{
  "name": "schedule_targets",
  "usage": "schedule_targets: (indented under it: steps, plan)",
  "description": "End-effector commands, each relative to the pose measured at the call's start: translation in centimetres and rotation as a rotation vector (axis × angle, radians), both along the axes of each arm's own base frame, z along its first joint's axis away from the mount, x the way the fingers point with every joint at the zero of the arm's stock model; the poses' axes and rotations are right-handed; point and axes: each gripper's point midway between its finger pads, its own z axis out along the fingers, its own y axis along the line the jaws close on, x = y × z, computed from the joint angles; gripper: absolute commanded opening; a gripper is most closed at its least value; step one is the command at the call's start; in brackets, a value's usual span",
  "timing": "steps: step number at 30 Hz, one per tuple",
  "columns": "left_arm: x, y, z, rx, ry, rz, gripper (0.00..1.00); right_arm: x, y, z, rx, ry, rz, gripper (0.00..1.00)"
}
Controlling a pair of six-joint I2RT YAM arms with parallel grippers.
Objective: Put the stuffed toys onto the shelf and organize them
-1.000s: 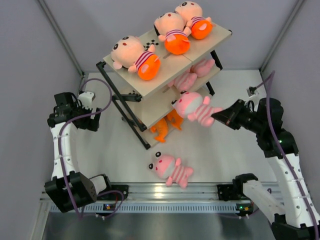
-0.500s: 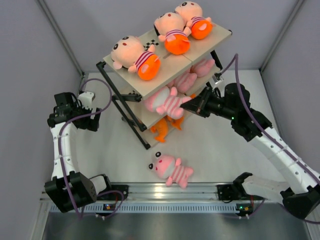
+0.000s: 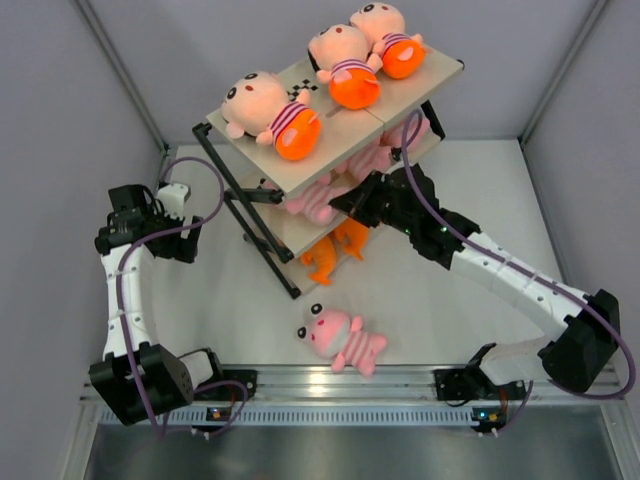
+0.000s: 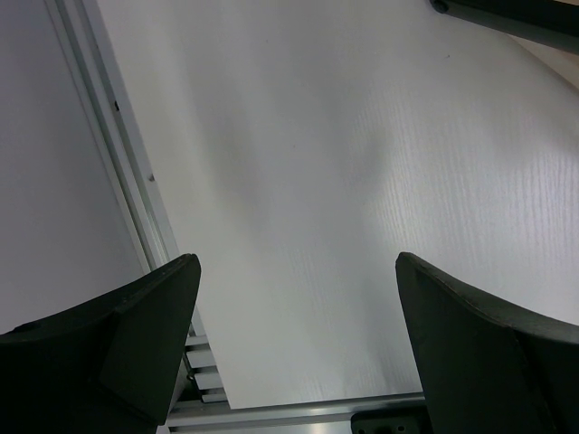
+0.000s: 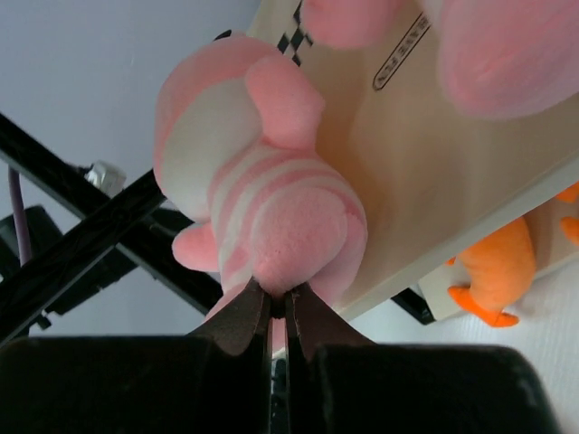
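**Operator:** Which step is in hand?

**Technician:** Seating a pink striped animal (image 5: 262,208) on the middle board of the shelf (image 5: 434,172). The right pincer (image 5: 279,303) is closed tight on a pinch of plush at the toy's lower end. It reaches in under the top board.

**Operator:** Where is the toy?

**Technician:** At the near edge of the middle board, toward its left corner and beside the black frame brace (image 5: 90,244). It appears to touch the board, but the wrist view is too close to confirm full support.

**Operator:** How should the step be finished?

**Technician:** Advance the toy away from the edge until its body lies over wood with no overhang. Lower it before release. Open the pincer only once the board carries the weight. Then withdraw along the entry line, so as not to drag the plush or strike the brace. Leave clearance for the other pink toys (image 5: 507,54) further along this board.

**Operator:** Describe the toy.

**Technician:** Soft and rounded, pink with paler stripes and a white patch. Expect it to deform and possibly roll.

**Operator:** And the left pincer (image 4: 297,271)?

**Technician:** Spread wide, holding nothing, above the surface (image 4: 317,163) near its left edge.
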Motion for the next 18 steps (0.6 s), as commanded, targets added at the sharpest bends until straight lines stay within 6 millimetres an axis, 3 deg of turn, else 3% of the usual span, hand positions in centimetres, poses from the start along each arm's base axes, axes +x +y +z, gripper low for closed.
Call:
schedule_targets:
  steps: [1, 13, 18]
  plan:
    - [-0.1, 0.0, 0.0, 0.011, -0.001, -0.010, 0.95, 2.1, -1.3, 5.3, 0.072, -0.148, -0.139, 0.00]
    - [0.0, 0.0, 0.4, 0.015, -0.012, -0.008, 0.95, 5.6, -4.4, 3.7, -0.003, -0.133, -0.257, 0.00]
    - [-0.2, 0.1, 0.5, 0.025, -0.015, -0.009, 0.95, 6.5, -5.8, 4.3, -0.007, -0.153, -0.305, 0.00]
